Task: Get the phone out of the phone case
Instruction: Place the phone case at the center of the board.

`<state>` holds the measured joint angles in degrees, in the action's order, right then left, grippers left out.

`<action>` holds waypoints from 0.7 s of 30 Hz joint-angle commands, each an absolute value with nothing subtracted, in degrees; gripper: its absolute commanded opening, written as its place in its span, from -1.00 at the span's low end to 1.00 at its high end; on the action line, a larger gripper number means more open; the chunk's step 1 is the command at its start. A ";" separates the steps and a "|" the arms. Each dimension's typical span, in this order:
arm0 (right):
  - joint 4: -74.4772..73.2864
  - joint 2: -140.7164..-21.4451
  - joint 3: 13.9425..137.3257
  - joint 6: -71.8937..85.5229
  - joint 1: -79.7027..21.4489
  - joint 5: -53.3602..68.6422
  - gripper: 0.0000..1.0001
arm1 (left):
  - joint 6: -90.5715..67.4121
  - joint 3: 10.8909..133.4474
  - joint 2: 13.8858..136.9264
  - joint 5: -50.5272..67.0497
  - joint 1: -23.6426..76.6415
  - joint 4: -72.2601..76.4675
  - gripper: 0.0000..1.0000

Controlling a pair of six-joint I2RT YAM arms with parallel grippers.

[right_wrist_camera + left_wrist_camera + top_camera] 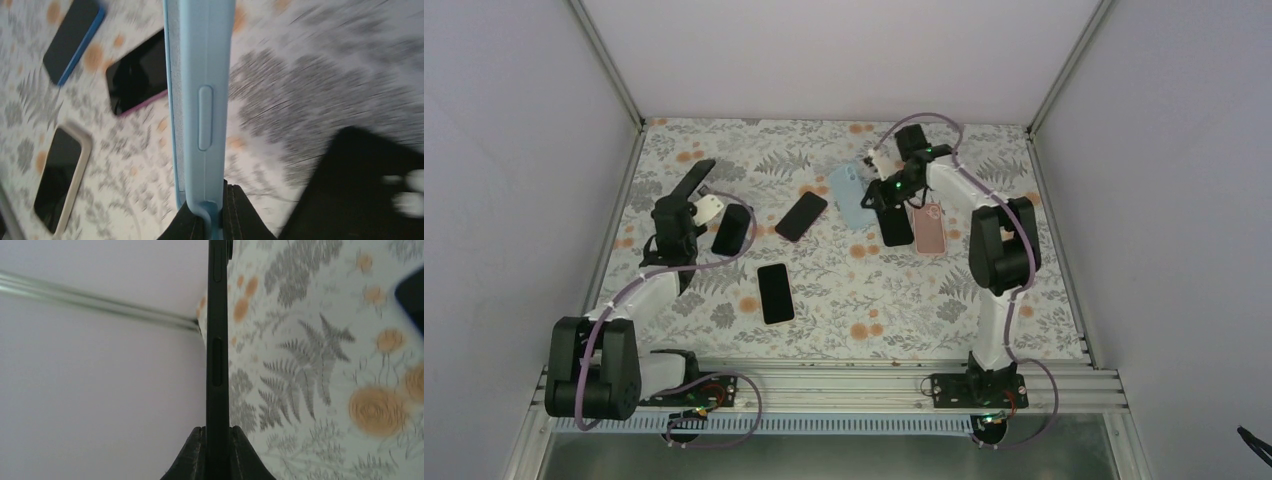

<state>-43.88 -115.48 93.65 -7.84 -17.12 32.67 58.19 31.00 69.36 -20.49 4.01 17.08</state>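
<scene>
The floral table (844, 330) fills the middle of the top view. The left arm (639, 300) reaches to its upper left and the right arm (994, 250) to its upper right. A cream-cased phone (775, 293) lies flat front-left of centre, and a pink case (929, 228) lies right of centre.

The light blue phone case (200, 75) stands edge-on, clamped at its lower end by the right gripper (215, 210). Whether anything sits inside it cannot be told. The black phone (218, 340) is well apart at the left, also edge-on, pinched at its lower end by the left gripper (217, 440).
</scene>
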 commanded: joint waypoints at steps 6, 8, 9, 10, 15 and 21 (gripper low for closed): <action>-49.48 -120.20 92.29 -12.15 -20.34 32.14 -0.93 | 63.66 22.71 71.55 -18.92 -0.25 25.13 -0.95; -48.86 -120.40 91.15 -12.02 -20.54 30.90 -0.93 | 64.20 21.48 72.27 -19.02 -0.36 25.46 -0.95; -48.46 -120.39 90.71 -11.79 -20.56 30.05 -0.93 | 64.54 21.02 72.38 -19.02 -0.36 25.29 -0.94; -48.12 -120.41 90.30 -11.40 -20.57 28.86 -0.90 | 64.90 20.49 72.23 -18.82 -0.35 24.91 -0.81; -47.74 -118.81 89.51 -10.71 -20.48 23.88 -0.35 | 64.34 21.01 67.43 -11.81 -0.52 12.36 0.13; -47.28 -114.88 89.76 -11.73 -20.69 15.13 0.48 | 63.78 25.38 62.74 -4.94 -0.70 -1.09 0.53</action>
<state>-48.07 -119.66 90.04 -10.72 -20.21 22.52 64.38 20.93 66.30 -12.08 -0.27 9.30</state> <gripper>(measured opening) 0.640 0.703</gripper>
